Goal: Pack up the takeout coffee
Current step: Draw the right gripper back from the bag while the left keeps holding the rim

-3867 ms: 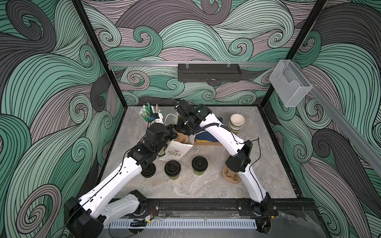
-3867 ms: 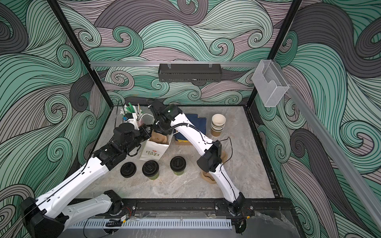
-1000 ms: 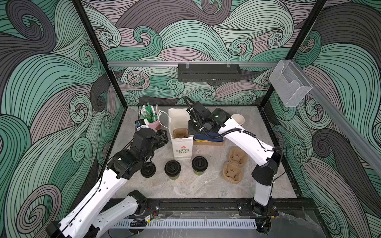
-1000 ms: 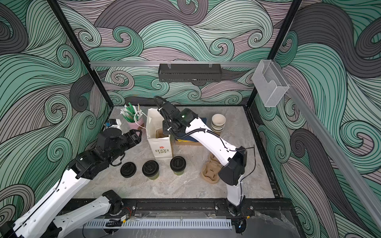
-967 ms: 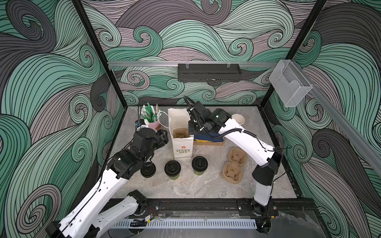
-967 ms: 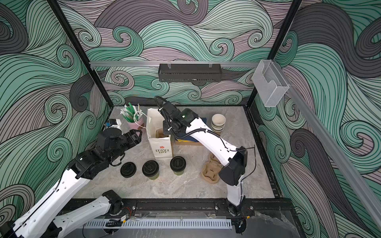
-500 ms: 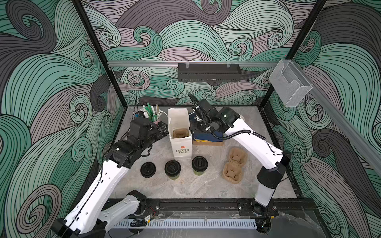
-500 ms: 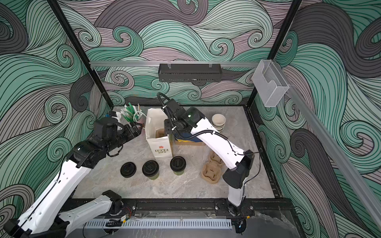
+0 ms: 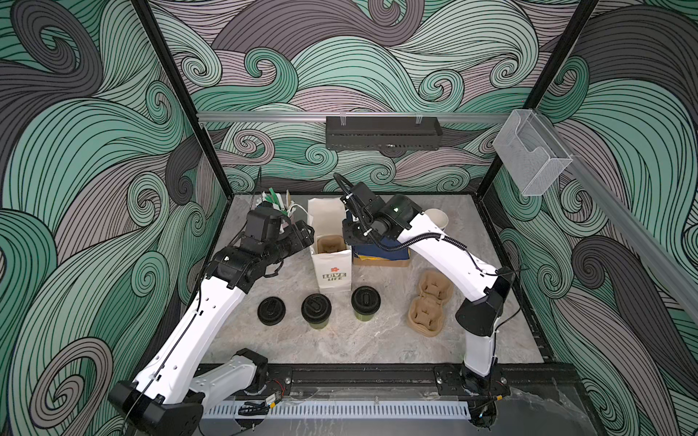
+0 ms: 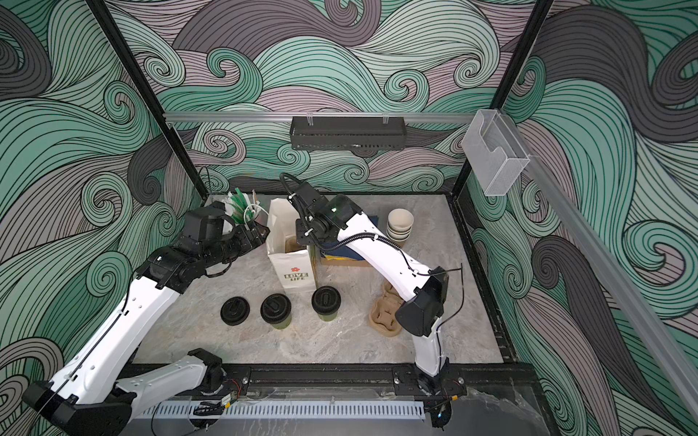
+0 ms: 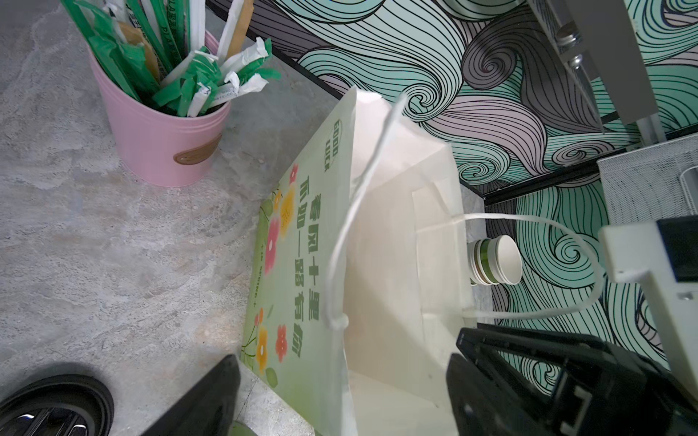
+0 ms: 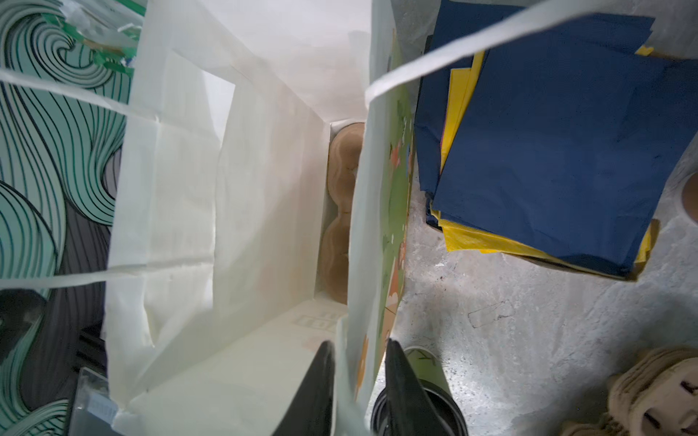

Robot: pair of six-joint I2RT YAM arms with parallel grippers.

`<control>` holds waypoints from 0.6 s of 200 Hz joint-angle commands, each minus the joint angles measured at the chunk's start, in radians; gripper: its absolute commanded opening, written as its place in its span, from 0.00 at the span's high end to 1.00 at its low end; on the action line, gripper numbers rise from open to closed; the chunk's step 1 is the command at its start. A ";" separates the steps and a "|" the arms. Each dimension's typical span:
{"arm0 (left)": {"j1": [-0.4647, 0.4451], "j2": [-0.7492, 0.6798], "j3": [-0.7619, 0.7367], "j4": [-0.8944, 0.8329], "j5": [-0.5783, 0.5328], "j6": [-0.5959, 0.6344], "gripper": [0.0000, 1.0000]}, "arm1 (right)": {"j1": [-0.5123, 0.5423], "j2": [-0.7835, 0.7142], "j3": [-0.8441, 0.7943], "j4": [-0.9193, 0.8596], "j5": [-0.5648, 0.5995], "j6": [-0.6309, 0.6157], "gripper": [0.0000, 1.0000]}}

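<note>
Two lidded takeout coffee cups (image 9: 316,309) (image 9: 365,300) stand in front of the open white paper bag (image 9: 332,271). A brown cup carrier (image 9: 331,244) lies in the bag's bottom. My right gripper (image 12: 359,377) is at the bag's right rim, with one finger inside and one outside, closing on that wall. One coffee cup (image 12: 426,362) shows just beyond the outer finger. My left gripper (image 11: 347,392) hovers wide open at the bag's left side (image 9: 306,234), holding nothing, with the printed left wall in front of it.
A loose black lid (image 9: 271,310) lies left of the cups. A stack of brown carriers (image 9: 428,305) sits at the right. Blue and yellow napkins (image 12: 566,151) lie right of the bag. Stacked lidless cups (image 9: 438,219) stand at the back right, a pink straw bucket (image 11: 162,143) at the back left.
My left gripper has opened wider and its arm has swung toward the back left. My right gripper opened briefly, then narrowed again on the bag's right wall.
</note>
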 commanded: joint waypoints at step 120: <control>0.008 -0.054 0.007 -0.004 -0.004 -0.007 0.13 | -0.009 -0.068 0.015 -0.047 -0.016 -0.012 0.65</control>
